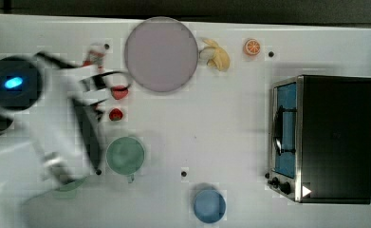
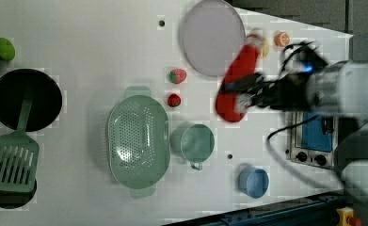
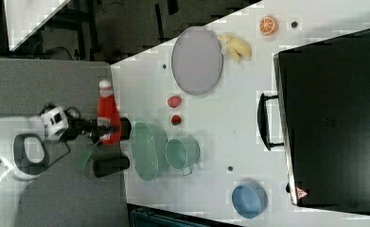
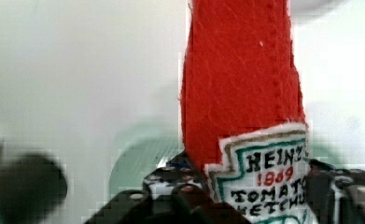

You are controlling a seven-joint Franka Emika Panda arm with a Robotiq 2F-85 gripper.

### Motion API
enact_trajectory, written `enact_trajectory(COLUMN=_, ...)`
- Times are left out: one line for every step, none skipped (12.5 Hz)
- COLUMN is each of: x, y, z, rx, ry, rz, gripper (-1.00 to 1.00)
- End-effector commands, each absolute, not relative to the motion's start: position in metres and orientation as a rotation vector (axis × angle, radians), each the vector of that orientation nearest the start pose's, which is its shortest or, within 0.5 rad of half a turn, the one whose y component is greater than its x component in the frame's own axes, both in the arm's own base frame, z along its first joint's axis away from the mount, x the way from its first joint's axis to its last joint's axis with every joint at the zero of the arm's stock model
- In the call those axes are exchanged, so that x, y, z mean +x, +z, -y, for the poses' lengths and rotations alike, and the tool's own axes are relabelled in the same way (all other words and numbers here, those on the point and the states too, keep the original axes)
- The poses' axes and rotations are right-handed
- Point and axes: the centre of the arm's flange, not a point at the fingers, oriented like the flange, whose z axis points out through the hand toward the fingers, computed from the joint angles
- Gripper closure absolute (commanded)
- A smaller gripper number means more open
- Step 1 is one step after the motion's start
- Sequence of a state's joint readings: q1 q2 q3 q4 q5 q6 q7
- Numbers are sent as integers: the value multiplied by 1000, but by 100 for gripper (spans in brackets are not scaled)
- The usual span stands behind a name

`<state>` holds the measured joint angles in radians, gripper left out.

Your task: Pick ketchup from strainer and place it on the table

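The ketchup [image 2: 236, 82], a red felt bottle with a white cap and a white label, hangs in the air above the table [image 2: 78, 56]. My gripper [image 2: 248, 95] is shut on its lower body. The wrist view shows the ketchup [image 4: 241, 93] up close, with black fingers [image 4: 171, 198] clamped at either side of the label. In the right view the ketchup [image 3: 108, 116] hangs beside the strainer [image 3: 147, 151], held by the gripper [image 3: 104, 128]. The pale green strainer [image 2: 137, 141] sits empty on the table. In the top view the white cap [image 1: 96, 52] pokes out past the arm.
Two small strawberries [image 2: 177, 75] [image 2: 174, 100] lie between the strainer and a lilac plate [image 2: 213, 36]. A teal cup [image 2: 196, 143] stands beside the strainer, and a blue bowl [image 2: 253, 182] lies farther off. A toaster oven [image 1: 332, 137], banana [image 1: 216, 56], orange slice [image 1: 252, 46], black pan [image 2: 24, 99] and green spatula [image 2: 12, 162] ring the table.
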<state>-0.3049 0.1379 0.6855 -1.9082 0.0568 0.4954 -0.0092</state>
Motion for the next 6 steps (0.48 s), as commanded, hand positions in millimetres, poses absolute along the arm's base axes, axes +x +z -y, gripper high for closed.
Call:
enact_trajectory(x=584, y=455, z=-104, rx=-2921, ry=-13, rz=-714, gripper=-21)
enact_trajectory(x=588, y=453, z=-78, rx=-2912, ry=-15, rz=-772, gripper=-21)
enact_trajectory(x=590, y=450, z=-54, rx=-2903, ry=-12, rz=-832, gripper=-21)
enact_trajectory(x=590, y=444, z=-32, rx=-2896, ry=3, rz=-887, gripper=-21)
enact_trajectory(x=587, y=434, z=-13, rx=-2893, ry=28, rz=-930, gripper=-21)
enact_trajectory(x=582, y=422, z=2, rx=-2893, ry=60, rz=-962, gripper=-21)
